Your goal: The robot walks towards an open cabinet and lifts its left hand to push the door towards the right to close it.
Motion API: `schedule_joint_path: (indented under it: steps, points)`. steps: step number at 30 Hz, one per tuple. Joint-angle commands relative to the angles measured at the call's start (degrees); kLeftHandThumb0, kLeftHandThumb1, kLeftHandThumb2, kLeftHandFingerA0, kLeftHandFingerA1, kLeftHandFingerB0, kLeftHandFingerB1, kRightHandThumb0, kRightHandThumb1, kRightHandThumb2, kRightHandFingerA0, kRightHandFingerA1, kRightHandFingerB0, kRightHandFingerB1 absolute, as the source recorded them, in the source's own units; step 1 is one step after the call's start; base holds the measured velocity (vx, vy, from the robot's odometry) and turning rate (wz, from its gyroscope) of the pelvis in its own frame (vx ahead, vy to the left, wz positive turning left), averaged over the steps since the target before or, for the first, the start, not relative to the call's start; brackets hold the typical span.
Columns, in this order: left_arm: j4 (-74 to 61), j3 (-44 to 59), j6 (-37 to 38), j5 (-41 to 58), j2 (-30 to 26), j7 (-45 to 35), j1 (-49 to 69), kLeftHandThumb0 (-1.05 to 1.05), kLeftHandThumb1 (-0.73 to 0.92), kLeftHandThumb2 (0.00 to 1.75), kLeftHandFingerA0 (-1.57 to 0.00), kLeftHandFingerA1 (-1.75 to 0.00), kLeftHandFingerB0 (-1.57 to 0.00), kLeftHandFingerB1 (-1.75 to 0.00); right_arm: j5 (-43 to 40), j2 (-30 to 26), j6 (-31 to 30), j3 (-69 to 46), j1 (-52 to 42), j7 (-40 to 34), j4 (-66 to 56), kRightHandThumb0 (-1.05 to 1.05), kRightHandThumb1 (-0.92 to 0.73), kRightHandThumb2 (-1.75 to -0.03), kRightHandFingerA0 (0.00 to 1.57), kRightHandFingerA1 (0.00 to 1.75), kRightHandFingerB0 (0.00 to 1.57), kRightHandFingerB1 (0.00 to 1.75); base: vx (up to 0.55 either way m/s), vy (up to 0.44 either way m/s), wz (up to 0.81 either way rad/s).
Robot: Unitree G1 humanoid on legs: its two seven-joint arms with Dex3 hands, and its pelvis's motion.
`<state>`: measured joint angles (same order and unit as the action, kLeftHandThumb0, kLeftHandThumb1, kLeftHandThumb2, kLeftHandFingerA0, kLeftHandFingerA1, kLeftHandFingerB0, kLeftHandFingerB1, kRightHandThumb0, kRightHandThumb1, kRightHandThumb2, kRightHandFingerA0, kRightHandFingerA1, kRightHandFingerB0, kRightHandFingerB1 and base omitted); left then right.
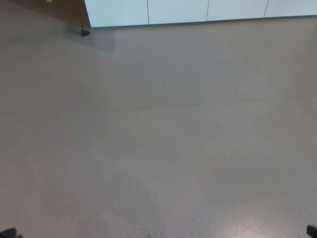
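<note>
While we face smooth beige floor [158,148], flat white panelled cabinet [198,11] lies far ahead; brown wooden door [44,12] far left; hands barely seen, state untellable.

Plain beige floor [158,148] fills most of view. White cabinet fronts [198,11] stand on it along top edge; small dark doorstop-like object [85,31] at their left corner.

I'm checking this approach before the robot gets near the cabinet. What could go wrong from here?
The cabinet shows only as a white strip at the top edge, so the open door's position may be misjudged. A small dark object sits on the floor by the cabinet's left corner and could catch a foot. Neither hand shows clearly, so readiness can't be checked.
</note>
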<state>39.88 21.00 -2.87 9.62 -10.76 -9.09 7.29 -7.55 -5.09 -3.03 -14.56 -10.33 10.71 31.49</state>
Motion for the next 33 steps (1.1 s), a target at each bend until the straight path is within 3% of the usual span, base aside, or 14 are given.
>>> schedule_joint_path:
  steps: [1,2,3,4,6,7,12,13,21,22,23,30,31,33]
  points:
    - [-7.1,10.3,-8.3,17.2,-0.1,-9.1,0.5,-0.61,0.71,0.62,-0.49,-0.45,-0.39,-0.38,-15.5,3.1,-1.7,-7.0,-2.5,9.0,-8.1,-0.34,-0.59,-1.1,0.0,0.48,0.0,0.48,0.09,0.134,-0.06]
    - [-7.2,10.9,-9.2,17.6,0.0,-8.9,0.3,-0.54,0.67,0.6,-0.49,-0.45,-0.38,-0.38,-15.3,3.3,-1.4,-7.5,-2.3,8.3,-7.7,-0.62,-0.64,-0.86,0.19,0.45,0.08,0.37,0.1,0.182,-0.14]
    - [-7.0,11.3,-10.2,17.9,0.0,-8.9,0.0,-0.54,0.67,0.6,-0.49,-0.45,-0.38,-0.38,-15.3,3.4,-1.3,-7.9,-2.1,8.2,-7.3,-0.62,-0.64,-0.86,0.19,0.45,0.08,0.37,0.2,0.242,-0.27]
    - [-7.4,11.7,-10.7,17.9,0.1,-8.5,0.0,-0.35,0.62,0.59,-0.49,-0.46,-0.37,-0.38,-15.2,3.5,-1.7,-8.2,-2.0,7.8,-7.3,-0.57,-0.65,-0.83,0.17,0.43,0.08,0.37,0.24,0.357,0.62]
    - [-7.9,12.1,-10.9,17.7,0.3,-8.2,-0.1,-0.33,0.61,0.58,-0.5,-0.47,-0.38,-0.39,-15.1,3.6,-2.4,-8.9,-1.8,7.3,-7.2,-0.55,-0.64,-0.83,0.17,0.43,0.07,0.36,0.35,0.429,-0.34]
    - [-8.0,12.2,-10.9,17.6,0.2,-8.7,-0.2,-0.27,0.63,0.59,-0.49,-0.46,-0.41,-0.4,-15.5,3.9,-2.7,-9.4,-1.8,7.1,-7.2,-0.47,-0.73,-0.62,0.28,0.36,0.14,0.29,0.34,0.391,0.1]
    - [-7.8,11.6,-10.7,16.4,-0.5,-10.3,-0.9,-0.27,0.66,0.6,-0.48,-0.46,-0.37,-0.39,-16.1,4.5,-3.8,-10.6,-1.8,6.7,-8.4,-0.47,-0.71,-0.61,0.29,0.37,0.16,0.3,0.22,0.117,0.05]
    - [-8.1,11.7,-10.9,16.4,-0.4,-10.1,-1.0,-0.27,0.65,0.59,-0.49,-0.46,-0.33,-0.38,-16.3,4.6,-3.9,-11.1,-1.3,6.9,-7.8,-0.51,-0.58,-0.76,0.24,0.44,0.12,0.38,0.19,-0.035,0.09]
    - [-8.4,11.9,-12.0,17.2,-0.7,-9.4,-1.4,-0.22,0.64,0.59,-0.49,-0.46,-0.35,-0.39,-16.6,4.7,-4.8,-11.6,-0.4,6.3,-7.6,-0.4,-0.6,-0.71,0.24,0.42,0.15,0.36,0.25,-0.177,0.07]
    - [-8.9,11.5,-11.8,17.0,-0.6,-9.5,-1.1,-0.2,0.65,0.59,-0.48,-0.45,-0.35,-0.38,-16.6,4.7,-5.0,-11.5,-0.6,6.2,-8.2,-0.31,-0.65,-0.59,0.29,0.38,0.17,0.3,0.45,-0.47,0.65]
    - [-9.1,11.3,-11.6,16.8,-0.5,-9.3,-1.2,-0.23,0.62,0.65,-0.47,-0.49,-0.35,-0.42,-16.7,4.7,-5.1,-11.5,-0.6,6.1,-8.5,-0.35,-0.57,-0.67,0.24,0.41,0.15,0.35,0.44,-0.402,0.48]
    - [-9.4,10.9,-11.3,17.0,-0.1,-8.9,-0.9,-0.18,0.66,0.64,-0.48,-0.48,-0.36,-0.42,-16.2,4.5,-4.2,-11.0,-1.4,5.6,-8.8,-0.37,-0.57,-0.68,0.25,0.41,0.17,0.36,0.33,-0.193,0.02]
    - [-9.7,10.7,-11.4,16.9,-0.1,-8.8,-0.5,-0.13,0.69,0.6,-0.5,-0.47,-0.38,-0.4,-16.1,4.5,-4.1,-11.0,-1.6,5.7,-8.6,-0.31,-0.61,-0.58,0.3,0.37,0.19,0.3,0.31,-0.082,-0.19]
    - [-10.1,10.8,-11.7,17.4,0.0,-9.1,-0.1,-0.16,0.67,0.63,-0.46,-0.48,-0.34,-0.41,-16.3,4.6,-4.0,-10.7,-2.2,6.3,-9.0,-0.37,-0.57,-0.68,0.23,0.4,0.16,0.36,0.32,0.003,-0.18]
